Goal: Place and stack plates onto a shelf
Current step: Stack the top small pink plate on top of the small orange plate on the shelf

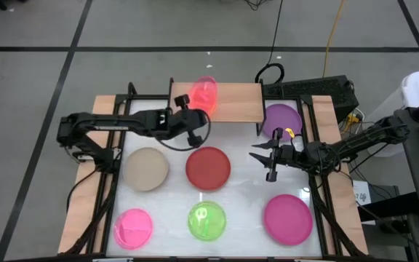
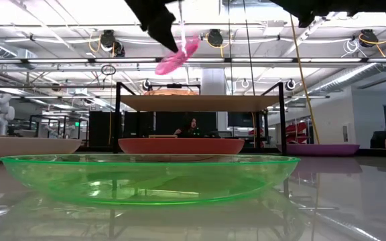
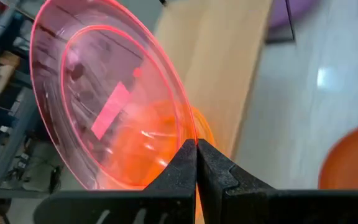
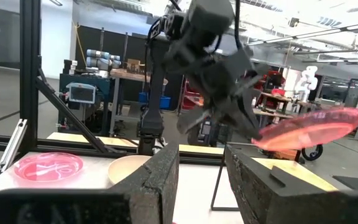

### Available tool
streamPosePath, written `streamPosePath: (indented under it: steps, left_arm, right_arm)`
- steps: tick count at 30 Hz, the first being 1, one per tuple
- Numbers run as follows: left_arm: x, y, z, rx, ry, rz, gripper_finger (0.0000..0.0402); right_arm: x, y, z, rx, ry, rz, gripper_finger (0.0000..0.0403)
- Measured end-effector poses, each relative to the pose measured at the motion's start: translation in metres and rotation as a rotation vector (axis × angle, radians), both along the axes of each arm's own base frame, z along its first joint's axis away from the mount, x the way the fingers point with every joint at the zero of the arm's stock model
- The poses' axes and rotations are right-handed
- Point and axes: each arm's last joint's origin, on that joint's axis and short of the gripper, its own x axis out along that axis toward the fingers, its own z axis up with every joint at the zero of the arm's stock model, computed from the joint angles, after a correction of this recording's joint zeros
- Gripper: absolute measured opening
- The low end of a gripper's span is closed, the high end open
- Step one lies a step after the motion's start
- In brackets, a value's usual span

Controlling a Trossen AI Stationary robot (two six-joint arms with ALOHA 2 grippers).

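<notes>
A: What is hard to see? 
B: In the low view the green plate (image 2: 149,177) fills the foreground and cuts off most of the worktop (image 1: 246,185) behind it; both arms are cropped at the top. An orange plate (image 3: 199,127) on the shelf (image 1: 233,102) is largely hidden behind the pink plate (image 3: 104,93) in the left wrist view.

A: And the left claw (image 1: 193,113)? 
B: It is clamped on the rim of the small pink plate, fingers (image 3: 219,168) pinched together, holding it tilted in the air above the shelf's left end.

A: The right claw (image 1: 266,156)? 
B: It hovers over the worktop between the red plate (image 1: 208,167) and the purple plate (image 1: 282,118), fingers (image 4: 154,180) partly apart, holding nothing.

A: The other plates? 
B: The beige plate (image 1: 146,169), another pink one (image 1: 133,227) and the magenta plate (image 1: 288,217) lie flat on the worktop, well apart.
</notes>
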Motion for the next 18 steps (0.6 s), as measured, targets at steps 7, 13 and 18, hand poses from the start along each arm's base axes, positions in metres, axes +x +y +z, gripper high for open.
streamPosePath:
  steps: [7,13,18]
  left_arm:
    - [0.0,0.009,-0.018,-0.02,0.15,0.0,0.0]
    - [-0.002,0.013,-0.019,-0.03,0.156,0.021,0.0]
    - [-0.002,0.013,-0.018,-0.031,0.149,0.024,0.0]
  right_arm:
    - [0.0,0.0,0.0,0.026,-0.007,0.004,0.0114]
    - [0.0,0.0,0.0,0.027,-0.006,0.004,0.0114]
    - [0.0,0.0,0.0,0.028,-0.004,0.005,0.0114]
